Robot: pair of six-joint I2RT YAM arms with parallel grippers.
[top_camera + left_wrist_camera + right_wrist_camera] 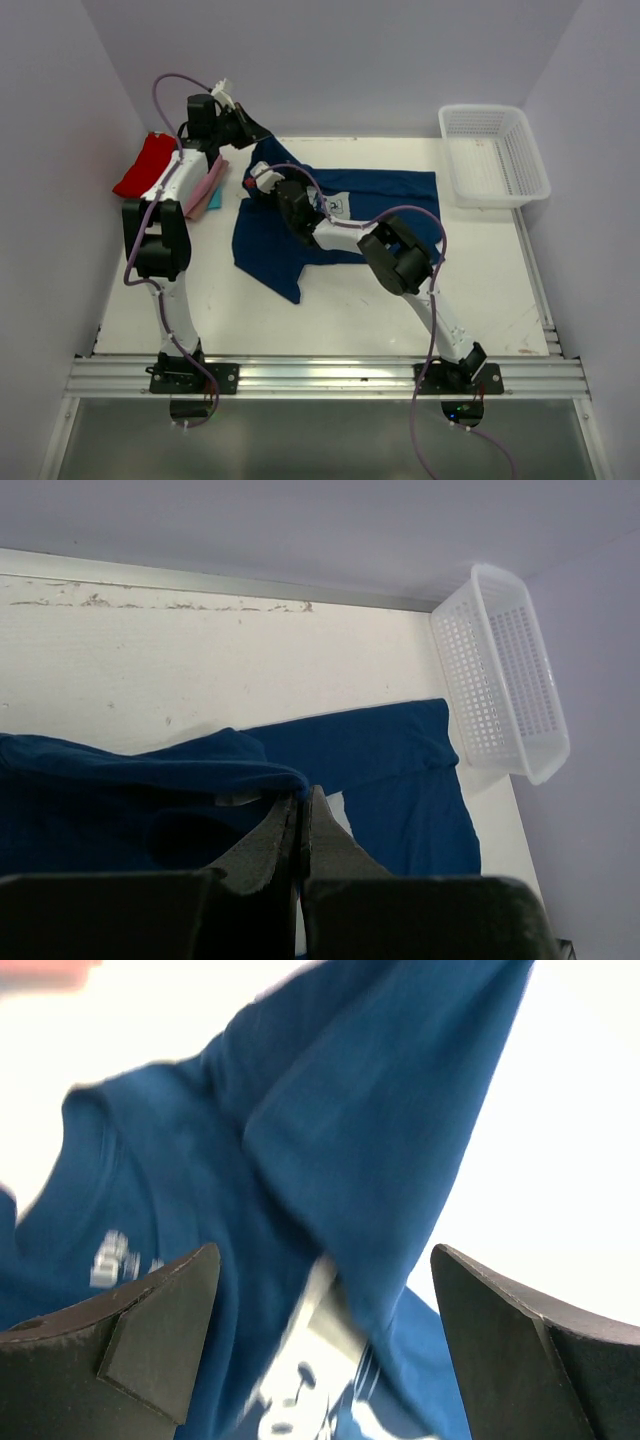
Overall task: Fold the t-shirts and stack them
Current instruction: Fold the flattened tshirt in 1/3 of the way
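While the left gripper pinches a far-left corner of the navy t-shirt aloft, the right gripper hangs spread just beside that fold.

On the table, the spread t-shirt lies between folded t-shirts at left and the basket at right.

The navy t-shirt lies spread on the table, its far-left corner raised at the left gripper, the right gripper over its left edge, the red t-shirt, pink t-shirt and teal t-shirt to its left, the white basket to its right
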